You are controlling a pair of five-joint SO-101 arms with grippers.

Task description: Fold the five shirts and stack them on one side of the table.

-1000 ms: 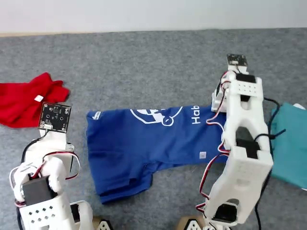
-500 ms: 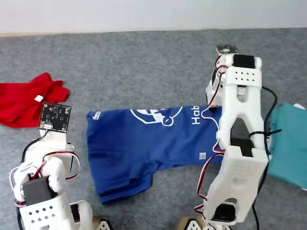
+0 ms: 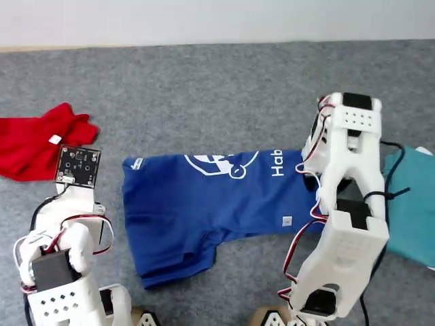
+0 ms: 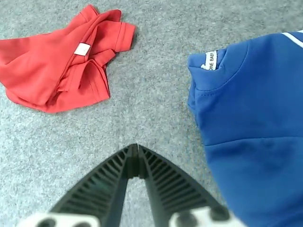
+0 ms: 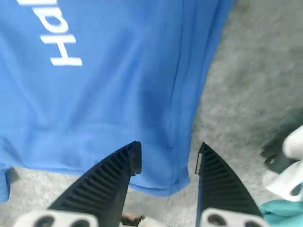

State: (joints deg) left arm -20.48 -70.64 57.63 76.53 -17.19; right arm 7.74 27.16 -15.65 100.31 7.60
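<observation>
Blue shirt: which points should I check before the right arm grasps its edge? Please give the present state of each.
1. Right gripper open: ok.
2. Blue shirt edge between its fingers: ok.
3. Fingers touching the cloth: cannot tell.
4. Left gripper away from the blue shirt: ok, shut over the table.
5. Teal shirt free of the right arm: cannot tell.

The left gripper (image 4: 138,150) holds its two black ribbed fingers closed, tips touching, over a grey felt-like table covering (image 4: 156,80). Beyond the tips, a crumpled red cloth shirt (image 4: 57,71) with a small white tag lies apart from a flat blue cloth shirt (image 4: 255,123) with a white edge label.
</observation>
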